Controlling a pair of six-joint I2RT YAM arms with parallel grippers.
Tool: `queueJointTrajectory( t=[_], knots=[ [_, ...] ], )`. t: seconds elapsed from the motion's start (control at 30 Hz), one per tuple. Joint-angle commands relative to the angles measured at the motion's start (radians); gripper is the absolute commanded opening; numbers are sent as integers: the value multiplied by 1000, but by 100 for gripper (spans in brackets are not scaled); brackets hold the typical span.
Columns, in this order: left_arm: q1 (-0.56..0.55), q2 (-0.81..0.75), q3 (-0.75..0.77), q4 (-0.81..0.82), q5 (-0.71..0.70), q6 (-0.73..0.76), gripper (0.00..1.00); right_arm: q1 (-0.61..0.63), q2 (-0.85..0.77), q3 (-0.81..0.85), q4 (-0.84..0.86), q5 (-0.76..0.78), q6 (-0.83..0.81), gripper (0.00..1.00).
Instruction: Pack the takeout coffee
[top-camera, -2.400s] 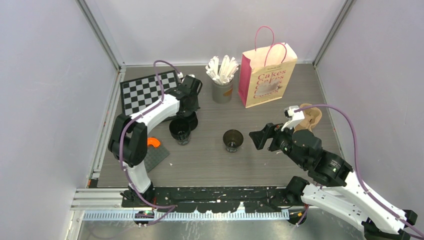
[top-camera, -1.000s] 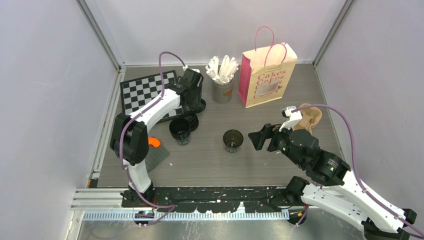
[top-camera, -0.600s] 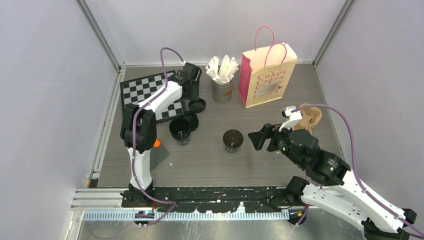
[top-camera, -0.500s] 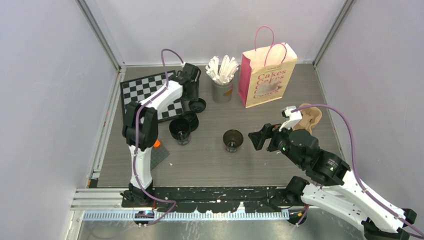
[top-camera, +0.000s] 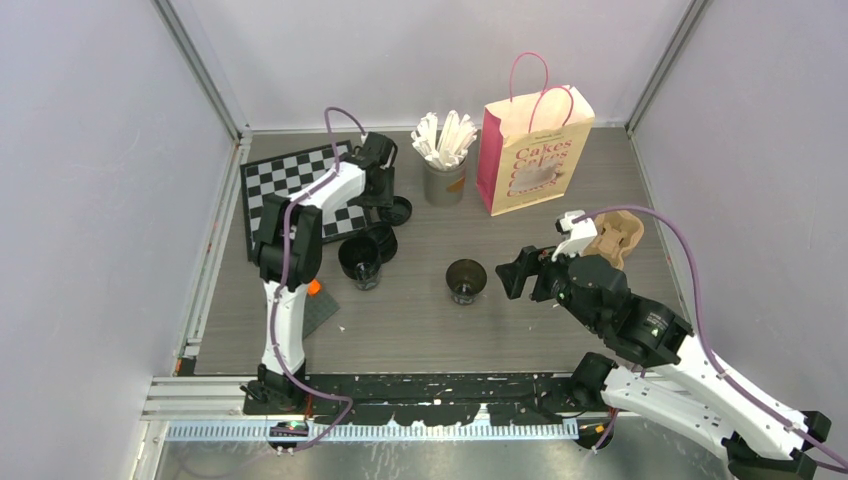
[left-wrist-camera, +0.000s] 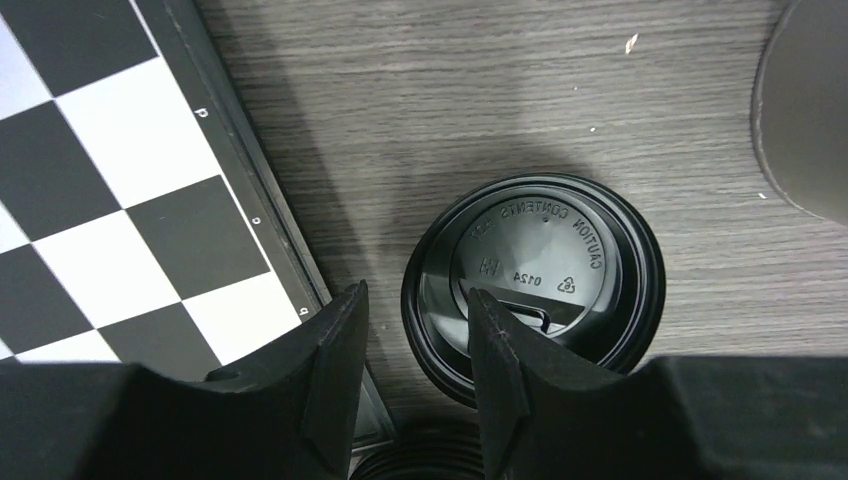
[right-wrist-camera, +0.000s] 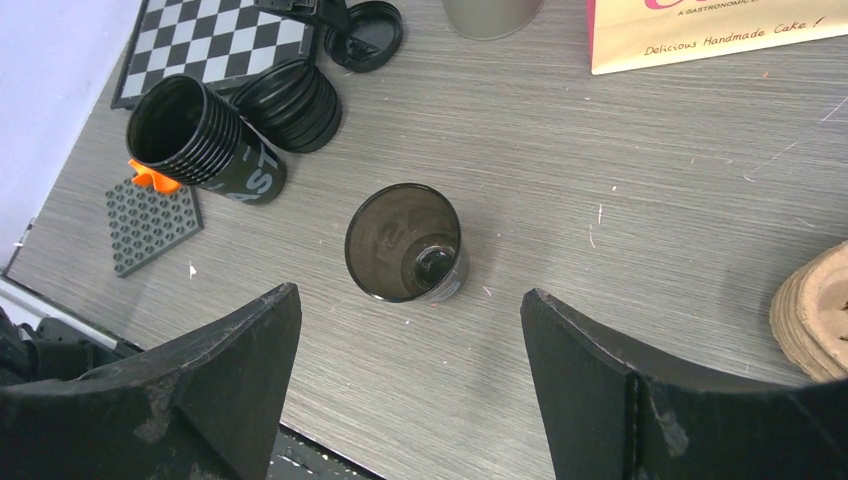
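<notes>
A single dark coffee cup (top-camera: 466, 280) (right-wrist-camera: 405, 242) stands open-topped at mid-table with no lid on it. A stack of black cups (top-camera: 360, 260) (right-wrist-camera: 200, 140) and a stack of lids (top-camera: 381, 240) (right-wrist-camera: 290, 105) sit left of it. One black lid (top-camera: 398, 210) (left-wrist-camera: 540, 270) lies flat beside the chessboard. My left gripper (top-camera: 384, 200) (left-wrist-camera: 415, 300) is partly open, straddling that lid's left rim with a gap showing. My right gripper (top-camera: 514, 275) (right-wrist-camera: 410, 300) hangs wide open and empty just right of the single cup. The pink paper bag (top-camera: 535, 150) stands at the back.
A grey cup of white sticks (top-camera: 445, 180) stands left of the bag. The chessboard (top-camera: 290, 185) (left-wrist-camera: 110, 200) lies at the back left. A brown pulp carrier (top-camera: 615, 235) (right-wrist-camera: 815, 310) sits right of my right gripper. A grey studded plate (top-camera: 312, 312) with an orange piece lies near left.
My left gripper went from the lid stack toward the back; a single lid now lies beside the chessboard. The left arm's elbow swung in. My right gripper barely moved.
</notes>
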Motion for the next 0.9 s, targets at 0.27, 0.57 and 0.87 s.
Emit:
queueJointTrajectory(
  t=[0.27,0.57,0.87],
  knots=[
    [7,54,48,13,24,36,24,-1,34,31,46,25,-11,85],
    [9,-50,42,-2,40,23,0,0,57,30,72,21,5,85],
    [20,-221,-17,-21,32,-10,0,0,50,-34,347,32,-88,83]
  ],
)
